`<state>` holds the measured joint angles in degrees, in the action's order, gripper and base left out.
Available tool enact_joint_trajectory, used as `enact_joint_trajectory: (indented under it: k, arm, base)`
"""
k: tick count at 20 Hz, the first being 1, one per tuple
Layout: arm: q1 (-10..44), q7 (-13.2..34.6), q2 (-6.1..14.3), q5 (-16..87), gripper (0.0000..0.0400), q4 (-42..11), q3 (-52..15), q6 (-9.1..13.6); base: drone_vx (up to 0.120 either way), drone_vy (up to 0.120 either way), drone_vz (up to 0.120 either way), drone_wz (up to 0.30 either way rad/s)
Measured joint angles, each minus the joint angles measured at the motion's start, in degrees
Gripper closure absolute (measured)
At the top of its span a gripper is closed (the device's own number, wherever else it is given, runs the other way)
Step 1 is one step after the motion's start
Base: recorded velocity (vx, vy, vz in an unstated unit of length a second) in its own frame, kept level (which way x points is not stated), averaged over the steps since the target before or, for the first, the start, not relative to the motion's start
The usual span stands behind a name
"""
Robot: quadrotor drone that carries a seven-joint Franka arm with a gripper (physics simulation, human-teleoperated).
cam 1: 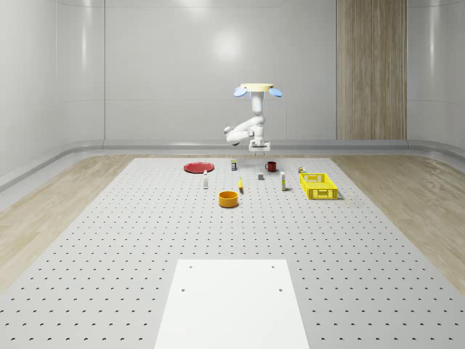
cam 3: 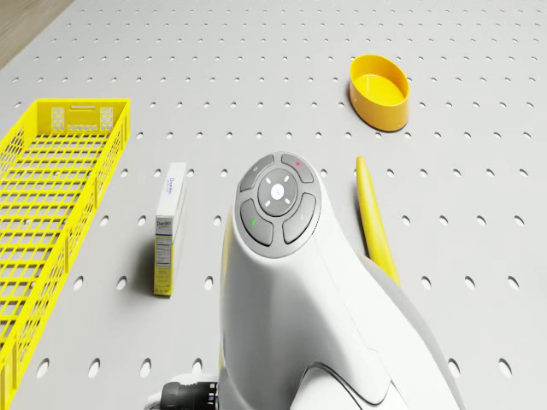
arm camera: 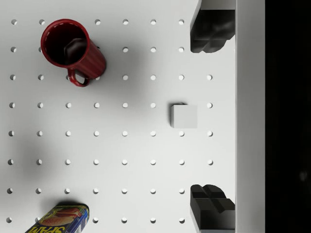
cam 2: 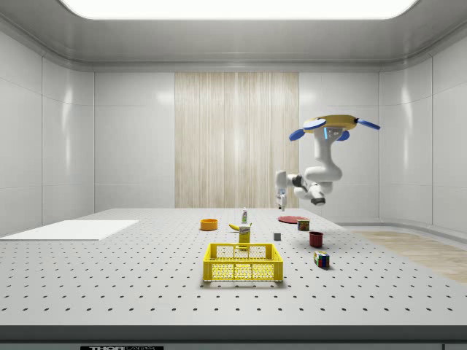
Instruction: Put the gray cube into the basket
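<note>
Glossy gray walls (cam 1: 145, 65), perforated tabletop (cam 1: 145, 240)

The gray cube (arm camera: 183, 116) is a small, plain light-gray block sitting flat on the perforated table, not tilted, nothing touching it. In the whole-scene view (cam 1: 261, 177) it's toward the table's far end. The basket (cam 1: 318, 185) is a bright yellow rectangular crate with lattice walls and an open top, resting upright on the same table, well apart from the cube toward the whole-scene view's right. In the side view the basket (cam 2: 243, 262) looks empty and sits nearer the camera than the cube (cam 2: 277, 236).
</note>
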<state>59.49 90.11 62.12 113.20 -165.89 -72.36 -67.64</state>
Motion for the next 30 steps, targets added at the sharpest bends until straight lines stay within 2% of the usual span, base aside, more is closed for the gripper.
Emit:
enact_joint_trajectory:
  k: [21, 30]
  arm:
    - [2.7, 2.4, 6.2, -3.1, 0.0, 0.4, -2.3, -5.2]
    - [3.4, 3.0, 9.1, -1.4, 0.0, 1.0, 0.1, -8.8]
  base:
    - [0.029, 0.0, -0.12, 0.0]
    - [0.0, 0.0, -0.009, 0.0]
